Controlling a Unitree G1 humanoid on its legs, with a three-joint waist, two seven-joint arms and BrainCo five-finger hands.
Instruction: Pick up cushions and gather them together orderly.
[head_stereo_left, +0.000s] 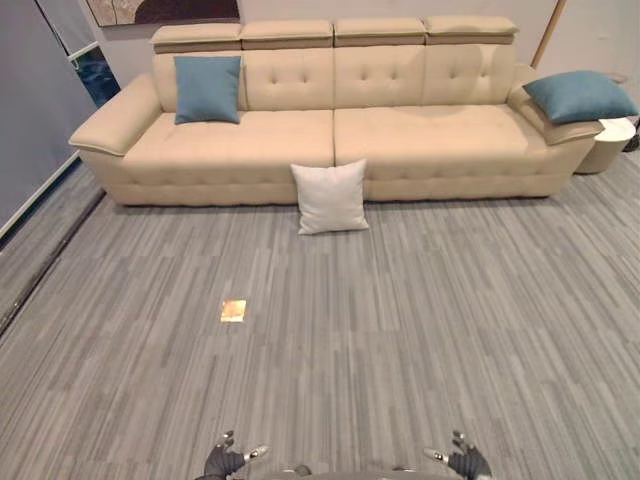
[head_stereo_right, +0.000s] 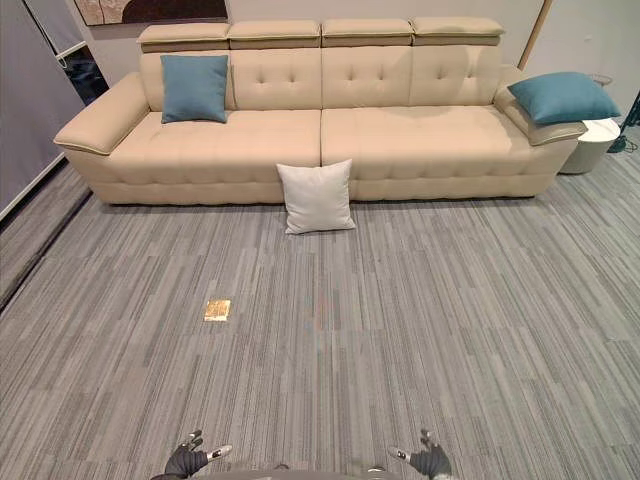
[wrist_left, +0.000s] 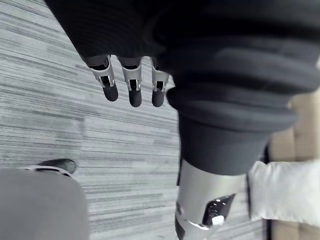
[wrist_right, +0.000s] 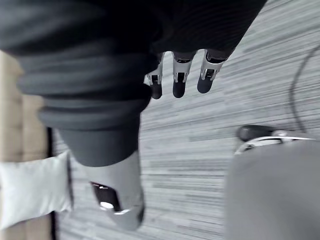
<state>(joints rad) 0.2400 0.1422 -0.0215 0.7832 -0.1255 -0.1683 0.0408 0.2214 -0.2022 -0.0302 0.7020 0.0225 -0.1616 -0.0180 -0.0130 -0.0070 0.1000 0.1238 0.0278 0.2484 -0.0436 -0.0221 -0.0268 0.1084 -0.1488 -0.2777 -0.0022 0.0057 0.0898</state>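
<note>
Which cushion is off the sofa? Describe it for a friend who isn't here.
Find the long beige sofa at the far side of the room. At the middle of its front, a square cushion stands on the grey floor, leaning on its base. It alone is off-white; the left blue cushion and the right blue cushion sit up on the sofa.

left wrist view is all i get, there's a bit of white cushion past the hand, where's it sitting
Observer: The white cushion stands on the floor, leaning against the front of the sofa near its middle.
Operator: any more cushions
Observer: Two. The left blue cushion is upright against the backrest at the robot's left end of the sofa. The right blue cushion lies on the armrest at the other end.
Operator: right hand free
Observer: Yes, the right hand hangs open above the floor and holds nothing.
</note>
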